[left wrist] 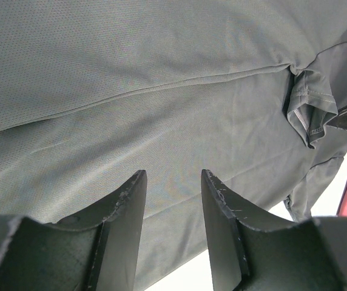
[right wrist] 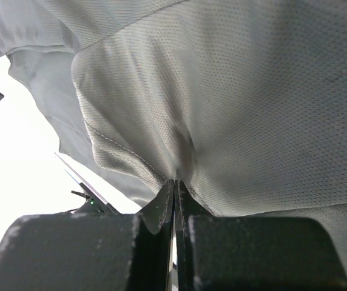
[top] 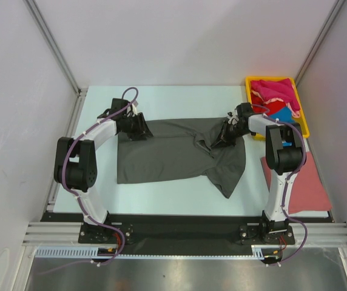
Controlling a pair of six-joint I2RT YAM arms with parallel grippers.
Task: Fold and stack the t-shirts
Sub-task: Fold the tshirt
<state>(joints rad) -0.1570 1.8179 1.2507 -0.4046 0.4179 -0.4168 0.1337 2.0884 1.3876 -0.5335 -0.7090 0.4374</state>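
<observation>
The right hand (right wrist: 175, 194) has its two dark fingers (right wrist: 161, 209) pressed together, pinching a hemmed edge of the grey shirt (right wrist: 252, 103). The mesh cloth fills most of the frame, folding at left over the white table (right wrist: 16, 139).

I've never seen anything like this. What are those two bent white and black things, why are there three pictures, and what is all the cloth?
Those are two robot arms bolted at the table's near edge. One picture looks down from above; the other two come from small cameras on each wrist, showing its own fingers close up. A dark grey t-shirt lies spread on the table. The right gripper is shut, pinching a fold of that shirt. The left gripper stands open over the shirt's other end, holding nothing. More shirts sit in a yellow tray at the far right, and a red cloth lies flat beside the right arm.
</observation>
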